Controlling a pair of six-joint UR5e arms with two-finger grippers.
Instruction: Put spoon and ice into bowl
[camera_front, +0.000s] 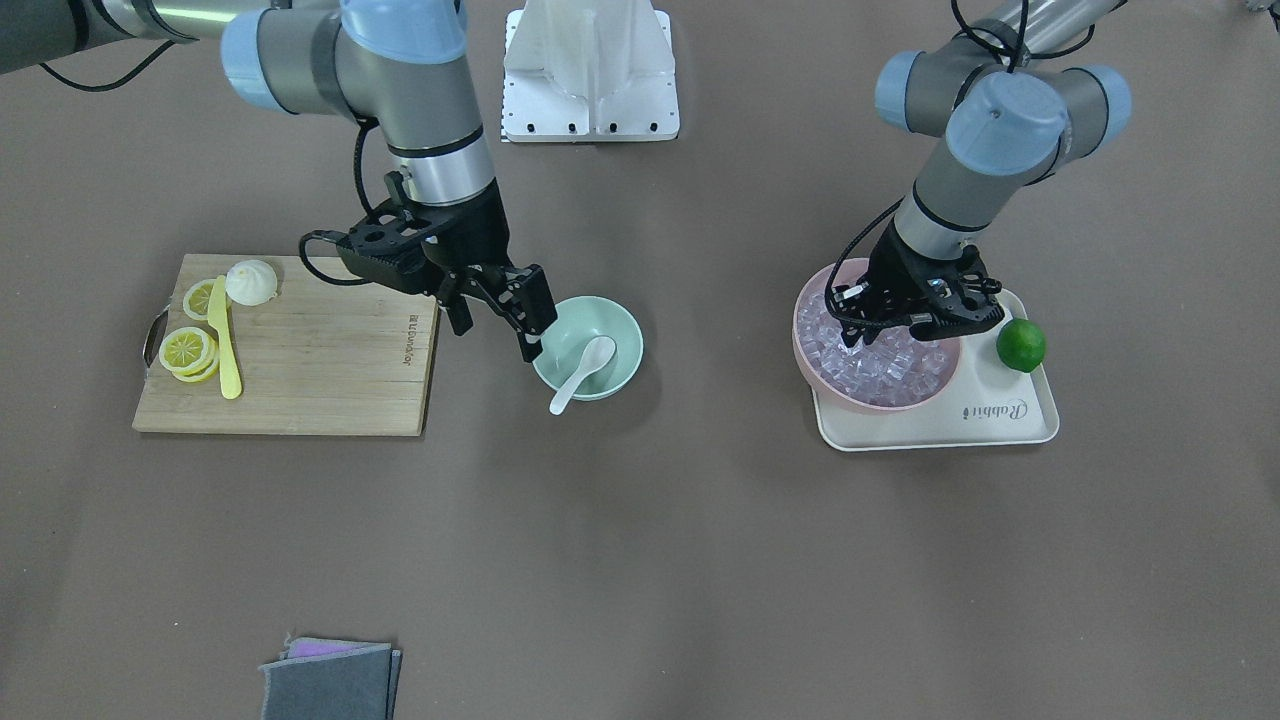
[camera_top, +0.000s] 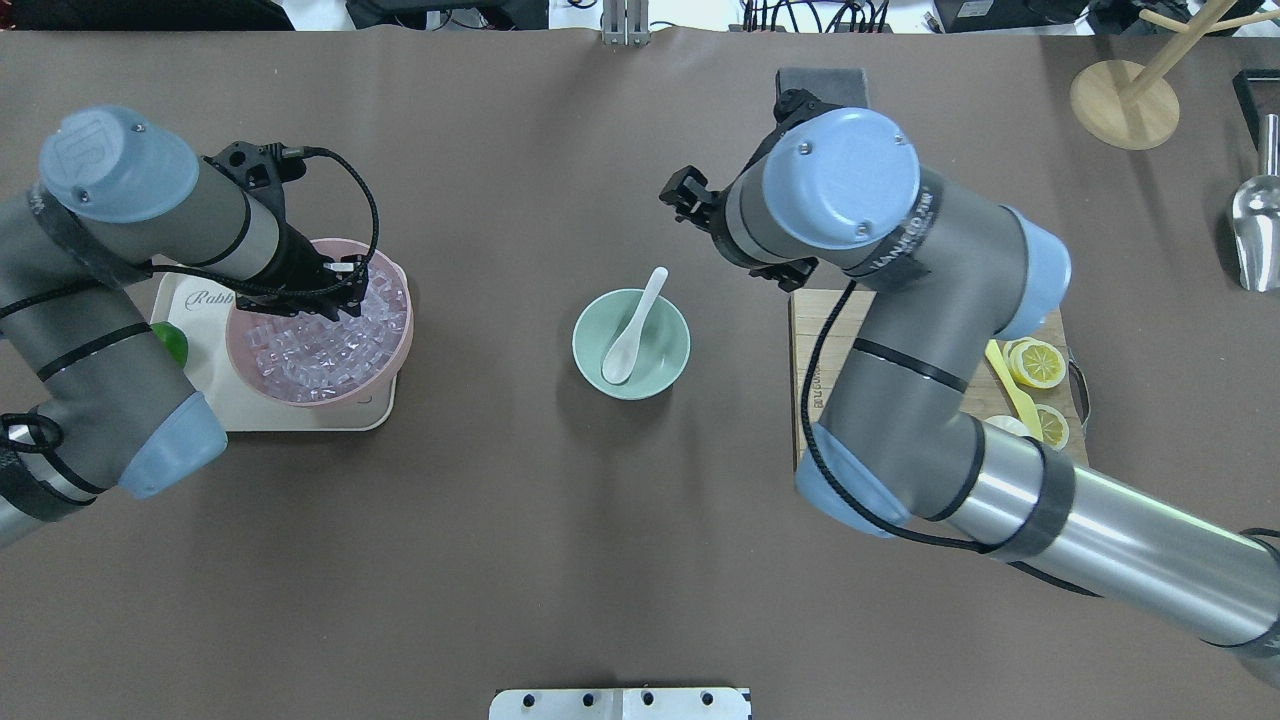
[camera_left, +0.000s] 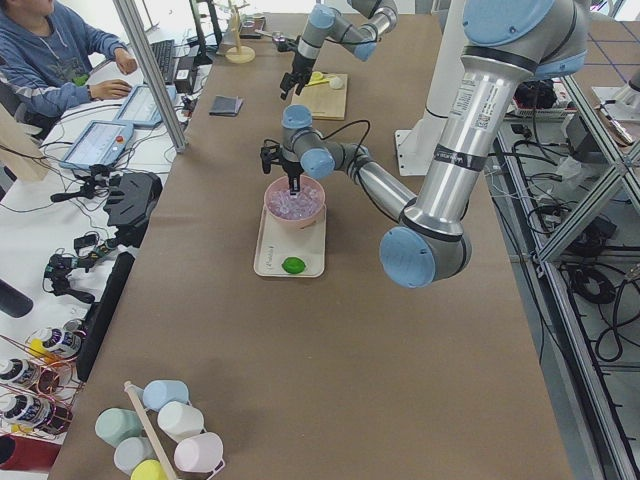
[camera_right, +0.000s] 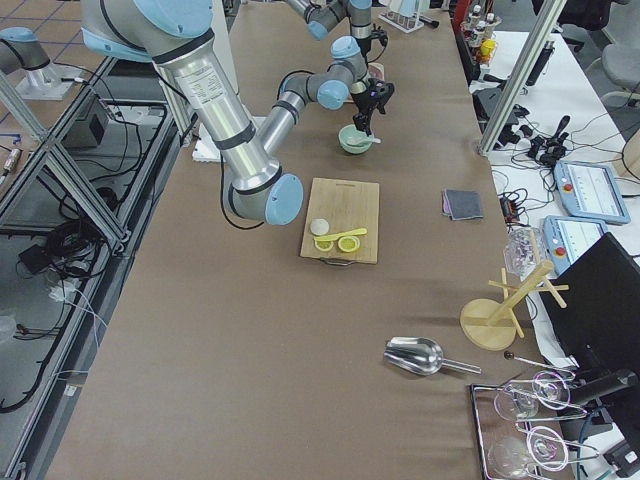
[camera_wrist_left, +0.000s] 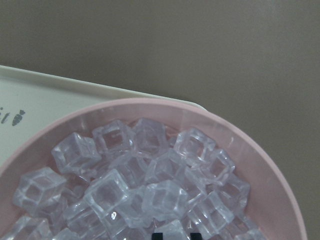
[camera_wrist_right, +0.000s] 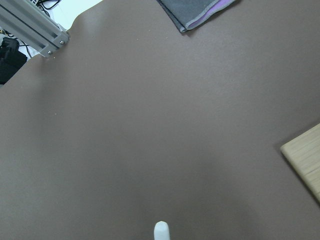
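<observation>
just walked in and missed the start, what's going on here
Two robot arms are putting a spoon and ice into the bowl. The spoon already lies in it, scoop inside and handle out over the rim. The right gripper hangs open and empty beside the bowl. The left gripper is down in a pink bowl of ice, fingertips among the cubes. Whether it has gripped one cannot be told. No ice shows in the bowl yet.
</observation>
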